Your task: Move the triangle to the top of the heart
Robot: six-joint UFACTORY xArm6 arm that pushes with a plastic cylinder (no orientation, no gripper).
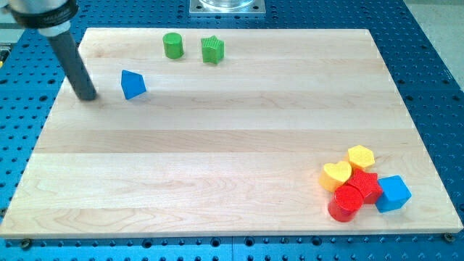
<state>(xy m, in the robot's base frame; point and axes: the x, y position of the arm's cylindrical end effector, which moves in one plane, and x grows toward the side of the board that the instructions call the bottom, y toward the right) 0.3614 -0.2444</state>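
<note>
My tip (88, 96), a bare rod with no jaws, sits just left of the blue triangle (133, 85), placed to push it rightward toward the distant yellow heart (336, 175), bottom right.

My tip (88, 97) just left of blue triangle (133, 85); yellow heart (336, 174) far off, bottom-right cluster.

No legible text anywhere. Blocks, wooden board (217, 138) and blue perforated table (435, 43) carry no labels, brands, numbers or signs.
</note>
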